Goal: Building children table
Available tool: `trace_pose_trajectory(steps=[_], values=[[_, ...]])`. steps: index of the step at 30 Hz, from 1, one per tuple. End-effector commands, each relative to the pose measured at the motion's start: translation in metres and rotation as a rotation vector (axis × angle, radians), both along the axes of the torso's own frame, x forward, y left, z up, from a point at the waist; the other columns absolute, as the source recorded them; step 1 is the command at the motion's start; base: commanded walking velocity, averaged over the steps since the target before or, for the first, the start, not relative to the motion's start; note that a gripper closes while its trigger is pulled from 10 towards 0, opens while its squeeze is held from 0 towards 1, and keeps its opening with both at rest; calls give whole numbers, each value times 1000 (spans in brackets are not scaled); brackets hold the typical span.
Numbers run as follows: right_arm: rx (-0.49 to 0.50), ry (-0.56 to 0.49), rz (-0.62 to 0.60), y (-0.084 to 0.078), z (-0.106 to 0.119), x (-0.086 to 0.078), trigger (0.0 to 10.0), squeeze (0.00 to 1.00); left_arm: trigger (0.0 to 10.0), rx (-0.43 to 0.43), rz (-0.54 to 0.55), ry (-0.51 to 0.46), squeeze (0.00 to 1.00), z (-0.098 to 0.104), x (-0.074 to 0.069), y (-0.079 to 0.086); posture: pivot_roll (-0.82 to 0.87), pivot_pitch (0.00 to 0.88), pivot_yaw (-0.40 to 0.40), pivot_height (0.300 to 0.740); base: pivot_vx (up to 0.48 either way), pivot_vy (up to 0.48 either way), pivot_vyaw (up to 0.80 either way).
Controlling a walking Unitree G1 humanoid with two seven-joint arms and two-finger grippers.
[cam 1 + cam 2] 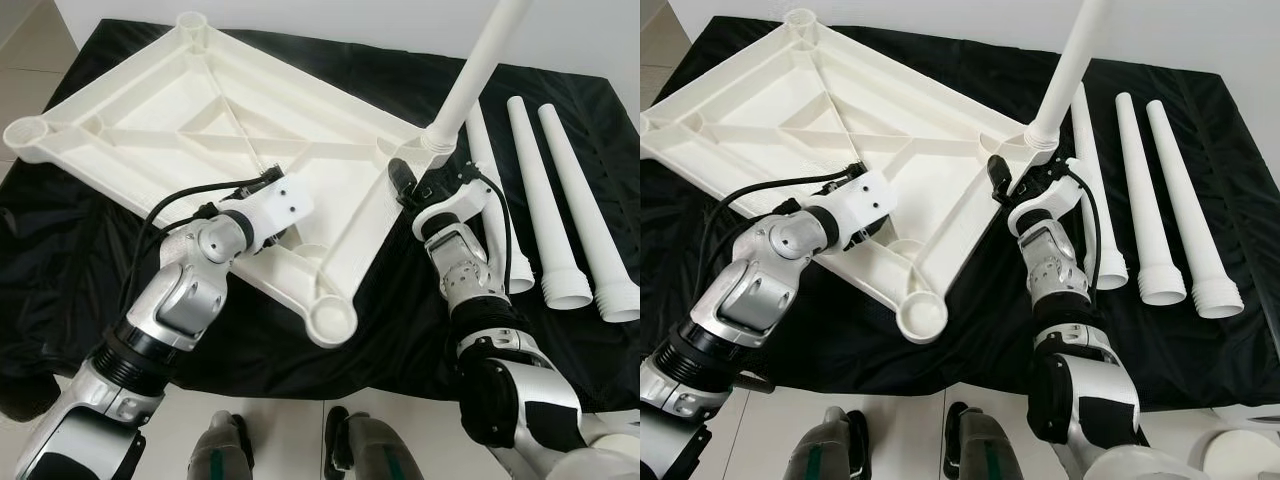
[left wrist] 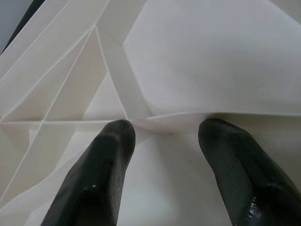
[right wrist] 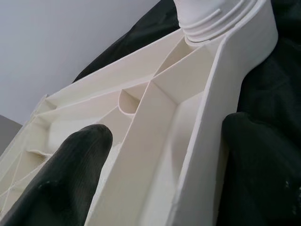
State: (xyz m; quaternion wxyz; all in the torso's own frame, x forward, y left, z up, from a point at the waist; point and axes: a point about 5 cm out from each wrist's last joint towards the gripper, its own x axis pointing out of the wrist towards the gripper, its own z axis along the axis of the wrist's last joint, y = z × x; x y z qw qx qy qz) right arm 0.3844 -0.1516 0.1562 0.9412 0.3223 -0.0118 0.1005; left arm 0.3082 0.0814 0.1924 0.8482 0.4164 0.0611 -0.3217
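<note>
The white plastic table top [image 1: 330, 170] lies upside down on a black cloth [image 1: 400, 330]. One white leg [image 1: 478, 70] stands upright in the right corner socket [image 3: 216, 19]. My right gripper [image 3: 169, 129] is open beside that socket, one finger inside the rim and the other outside against the cloth. My left gripper [image 2: 164, 129] is open over the table top's underside, both fingertips [image 2: 120, 129] touching a raised rib. Its white wrist housing [image 1: 275, 205] hides the fingers in the eye views.
Three loose white legs [image 1: 575, 200] lie side by side on the cloth at the right. Empty corner sockets show at the front [image 1: 333, 320], the left [image 1: 30, 132] and the back [image 1: 190, 20]. A white round part [image 1: 1240, 455] sits on the floor at my right.
</note>
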Motion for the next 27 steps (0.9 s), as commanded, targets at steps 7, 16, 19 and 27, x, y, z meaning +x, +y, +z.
trace_pose_trajectory(steps=[7, 16, 19, 27], values=[[-1, 8, 184, 35, 0, 4, 10000, 0, 10000, -12, -347, 150, 0, -7, -37, -46, 0, 165, -54, 740, 0, 0, 0], [-39, 5, 248, 40, 3, 7, 10000, 0, 10000, 0, -389, 162, 0, -7, -45, -49, -1, 165, -54, 740, 0, 0, 0], [-58, 0, 250, 39, 5, 9, 10000, 0, 10000, 9, -384, 165, 0, -7, -45, -48, 0, 164, -56, 740, 0, 0, 0], [-143, -96, 213, 27, 14, 6, 10000, 0, 10000, 36, -319, 116, 0, 3, -30, -28, 5, 158, -64, 740, 0, 0, 0]])
